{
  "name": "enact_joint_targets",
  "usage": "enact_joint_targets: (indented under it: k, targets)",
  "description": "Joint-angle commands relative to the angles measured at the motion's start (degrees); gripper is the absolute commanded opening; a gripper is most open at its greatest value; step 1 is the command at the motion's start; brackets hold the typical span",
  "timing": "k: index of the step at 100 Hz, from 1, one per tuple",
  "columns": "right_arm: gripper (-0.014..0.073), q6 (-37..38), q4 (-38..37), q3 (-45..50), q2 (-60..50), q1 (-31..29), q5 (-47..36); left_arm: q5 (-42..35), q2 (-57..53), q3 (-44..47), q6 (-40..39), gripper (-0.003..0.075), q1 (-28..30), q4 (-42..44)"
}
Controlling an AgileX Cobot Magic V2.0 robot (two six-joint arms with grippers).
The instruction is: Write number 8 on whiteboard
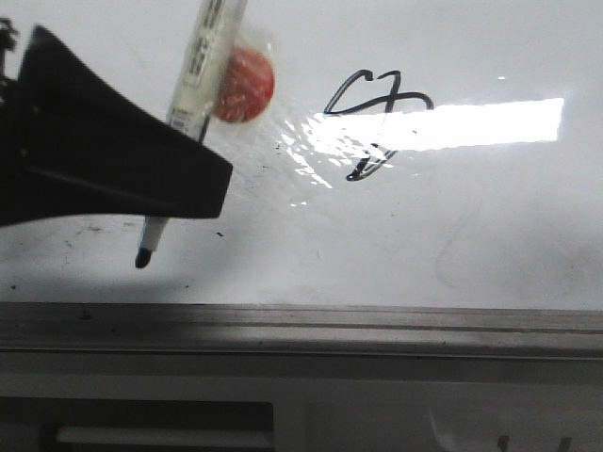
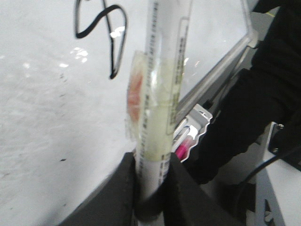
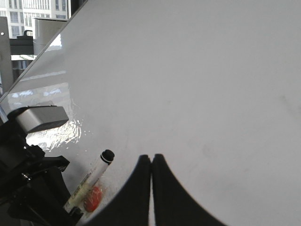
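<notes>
Left gripper (image 1: pixel 203 141) clamped the marker (image 1: pixel 193 94), tip lifted near the whiteboard (image 1: pixel 490 235) front edge. Number 8 (image 1: pixel 372 122) looked drawn (sloppy); lift straight off, avoid smearing. Right gripper (image 3: pixel 151 188) pinched closed, empty.

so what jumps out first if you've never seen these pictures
The left gripper fills the front view's left side, clamped on a marker whose tip hangs near the whiteboard. A sloppy black number 8 sits to the right, partly under window glare. A red disc is taped to the marker.
</notes>
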Motion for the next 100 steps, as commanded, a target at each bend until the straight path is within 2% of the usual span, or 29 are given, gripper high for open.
enact_joint_targets:
  k: [1, 22, 43, 69, 88, 100]
  targets:
    - [-0.0064, 0.0, 0.4, -2.0, 0.2, 0.0, 0.3, -2.6, 1.4, -1.8, -0.5, -0.002, -0.2, -5.0]
    - [-0.0064, 0.0, 0.4, -2.0, 0.2, 0.0, -0.4, -12.6, 2.2, -3.2, -0.5, -0.002, -0.2, -5.0]
    - [-0.0064, 0.0, 0.4, -2.0, 0.2, 0.0, -2.4, -17.8, 2.9, -3.6, -0.5, -0.002, -0.2, -5.0]
    - [-0.0064, 0.0, 0.4, -2.0, 0.2, 0.0, -2.7, -18.4, 5.1, -8.5, -0.5, -0.002, -0.2, -5.0]
    - [-0.0064, 0.0, 0.4, -2.0, 0.2, 0.0, -2.6, -22.7, 8.0, -8.9, -0.5, -0.002, -0.2, -5.0]
    - [-0.0064, 0.0, 0.4, -2.0, 0.2, 0.0, -2.3, -22.8, 9.8, -8.9, -0.5, -0.002, -0.2, -5.0]
